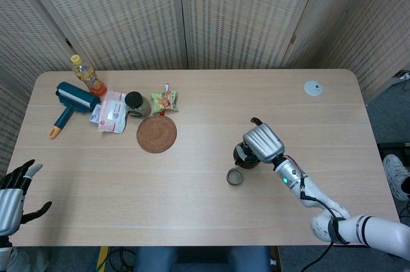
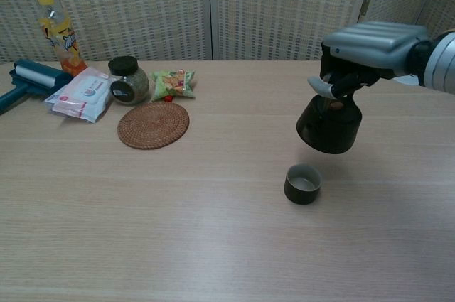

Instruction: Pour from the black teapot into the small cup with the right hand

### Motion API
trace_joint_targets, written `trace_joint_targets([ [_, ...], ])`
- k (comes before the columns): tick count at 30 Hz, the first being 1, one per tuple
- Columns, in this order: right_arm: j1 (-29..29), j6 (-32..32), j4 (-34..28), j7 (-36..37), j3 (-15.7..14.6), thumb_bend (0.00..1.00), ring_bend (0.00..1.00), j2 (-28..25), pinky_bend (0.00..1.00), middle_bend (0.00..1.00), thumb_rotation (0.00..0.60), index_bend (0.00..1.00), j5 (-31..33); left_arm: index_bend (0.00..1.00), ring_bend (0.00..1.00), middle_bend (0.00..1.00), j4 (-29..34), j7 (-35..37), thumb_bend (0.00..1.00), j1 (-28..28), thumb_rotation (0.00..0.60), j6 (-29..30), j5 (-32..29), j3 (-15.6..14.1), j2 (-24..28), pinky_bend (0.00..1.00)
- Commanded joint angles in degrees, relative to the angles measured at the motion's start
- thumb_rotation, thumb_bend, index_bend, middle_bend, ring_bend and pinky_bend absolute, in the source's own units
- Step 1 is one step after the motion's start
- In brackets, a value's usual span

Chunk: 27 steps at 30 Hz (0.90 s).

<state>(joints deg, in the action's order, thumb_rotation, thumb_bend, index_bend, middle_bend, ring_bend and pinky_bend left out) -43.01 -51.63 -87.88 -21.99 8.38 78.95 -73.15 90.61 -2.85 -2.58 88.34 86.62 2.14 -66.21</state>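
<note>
My right hand (image 1: 262, 142) (image 2: 371, 45) holds the black teapot (image 2: 328, 124) (image 1: 243, 156) by its handle. The pot hangs in the air, slightly tilted, just above and behind the small dark cup (image 2: 303, 183) (image 1: 235, 176). The cup stands upright on the table, apart from the pot. My left hand (image 1: 14, 197) hovers open at the table's near left edge, seen only in the head view.
At the far left of the table stand a woven coaster (image 1: 156, 133), a dark-lidded jar (image 1: 134, 103), a snack packet (image 1: 164, 100), a wipes pack (image 1: 111, 111), a teal lint roller (image 1: 68, 105) and an orange drink bottle (image 1: 86, 74). A white disc (image 1: 312, 88) lies far right.
</note>
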Motion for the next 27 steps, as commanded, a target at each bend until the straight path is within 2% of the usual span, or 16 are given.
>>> trace_joint_targets([
  [1,-0.55,0.32,0.32,-0.98,-0.29,0.58,0.91,0.48,0.22,0.96,0.249,1.0,0.0,0.16,0.14,0.09,-0.03,0.05,0.19,0.02,0.6,0.03,0.0,0.01,-0.03,0.17],
  [5,-1.49,1.03,0.86,-3.06,-0.84,0.58,0.91,0.73,0.22,0.96,0.282,1.0,-0.32,0.16,0.14,0.09,-0.12,0.05,0.19,0.06,0.6,0.0,-0.01,-0.05,-0.08,0.17],
  [18,-3.56,2.2,2.38,-8.88,-2.91,0.58,0.91,1.79,0.22,0.95,0.333,1.0,-1.98,0.16,0.14,0.09,-0.57,0.51,0.19,0.55,0.6,0.55,0.05,-0.21,-0.41,0.17],
  [27,-5.27,2.89,3.02,-13.23,-4.17,0.58,0.91,2.19,0.22,0.94,0.344,1.0,-4.25,0.16,0.14,0.09,-0.87,0.87,0.19,1.03,0.6,1.05,-0.01,-0.31,-0.63,0.17],
])
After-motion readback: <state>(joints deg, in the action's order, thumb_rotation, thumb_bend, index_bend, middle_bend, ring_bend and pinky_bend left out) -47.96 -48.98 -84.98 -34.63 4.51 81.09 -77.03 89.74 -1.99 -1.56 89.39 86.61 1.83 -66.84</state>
